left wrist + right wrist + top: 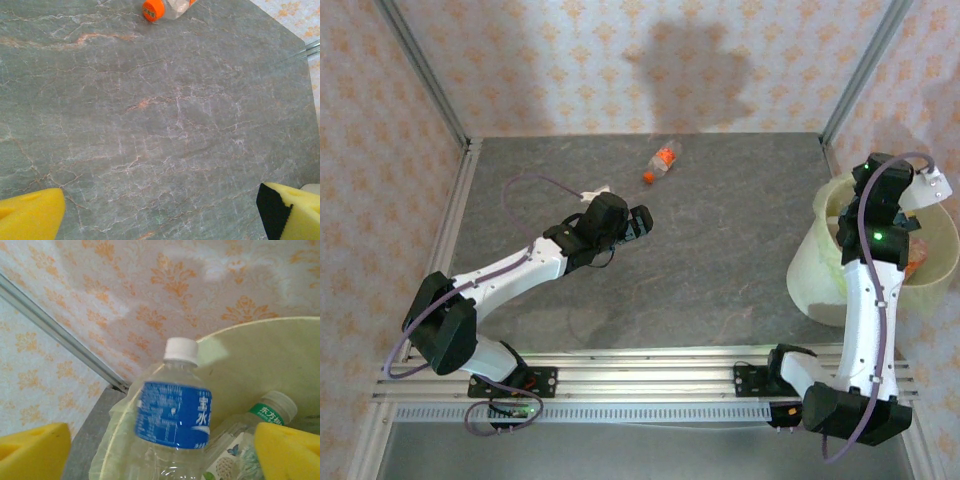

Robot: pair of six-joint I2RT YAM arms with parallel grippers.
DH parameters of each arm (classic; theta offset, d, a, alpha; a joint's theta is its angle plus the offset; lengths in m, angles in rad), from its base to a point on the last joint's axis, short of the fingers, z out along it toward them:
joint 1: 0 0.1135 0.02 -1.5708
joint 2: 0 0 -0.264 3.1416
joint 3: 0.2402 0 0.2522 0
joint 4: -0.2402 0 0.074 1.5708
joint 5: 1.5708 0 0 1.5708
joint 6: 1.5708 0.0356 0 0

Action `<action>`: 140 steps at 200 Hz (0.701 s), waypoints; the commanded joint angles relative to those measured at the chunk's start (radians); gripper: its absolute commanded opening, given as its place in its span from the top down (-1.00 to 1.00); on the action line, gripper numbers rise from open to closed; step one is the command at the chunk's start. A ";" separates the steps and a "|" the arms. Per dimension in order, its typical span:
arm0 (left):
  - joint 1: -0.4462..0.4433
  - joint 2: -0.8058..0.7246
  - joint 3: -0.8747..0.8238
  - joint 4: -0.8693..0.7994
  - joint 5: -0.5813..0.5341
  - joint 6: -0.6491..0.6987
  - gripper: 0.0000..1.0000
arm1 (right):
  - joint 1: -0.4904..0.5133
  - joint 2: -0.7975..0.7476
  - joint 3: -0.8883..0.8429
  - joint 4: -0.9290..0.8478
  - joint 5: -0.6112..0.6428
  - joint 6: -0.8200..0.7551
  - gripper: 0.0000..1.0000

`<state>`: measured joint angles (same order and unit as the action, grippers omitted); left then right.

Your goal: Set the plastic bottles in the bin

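A clear plastic bottle [662, 160] with an orange cap lies at the far middle of the table; its cap end [160, 7] sits at the top edge of the left wrist view. My left gripper [642, 222] [162, 210] hovers short of it, open and holding nothing. My right gripper [898, 200] [162, 450] hangs over the pale yellow-green bin [817, 270] [250, 360], open. A blue-labelled, white-capped bottle [175, 415] sits between its yellow pads [32, 452], apart from both, with a slightly smeared label. A green-labelled bottle [270, 412] lies in the bin.
A small white camera mount sits at the end of the left arm's cable. Something orange [917, 262] shows inside the bin. Metal frame posts [425, 75] and patterned walls close in the table; a rail [640, 365] runs along the near edge.
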<state>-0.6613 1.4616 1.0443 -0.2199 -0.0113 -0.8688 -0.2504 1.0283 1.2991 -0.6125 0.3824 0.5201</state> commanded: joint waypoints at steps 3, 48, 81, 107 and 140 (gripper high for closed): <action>-0.007 -0.012 0.017 -0.033 -0.026 0.010 -1.00 | -0.004 -0.024 0.001 -0.018 0.060 0.000 -0.99; -0.007 0.010 0.028 -0.031 -0.021 0.011 -1.00 | -0.005 -0.055 -0.048 0.002 0.166 0.004 -0.99; -0.008 0.033 0.047 -0.039 -0.016 0.026 -1.00 | -0.006 -0.062 -0.113 0.014 0.164 -0.004 -0.99; -0.008 0.048 0.060 -0.045 -0.008 0.031 -1.00 | -0.023 -0.062 -0.131 0.020 0.166 -0.025 -0.99; -0.008 0.049 0.065 -0.062 -0.023 0.042 -1.00 | -0.047 -0.059 -0.032 0.008 0.194 -0.118 -0.99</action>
<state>-0.6613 1.5108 1.0729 -0.2409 -0.0109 -0.8597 -0.2703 0.9810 1.1851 -0.5861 0.5037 0.4782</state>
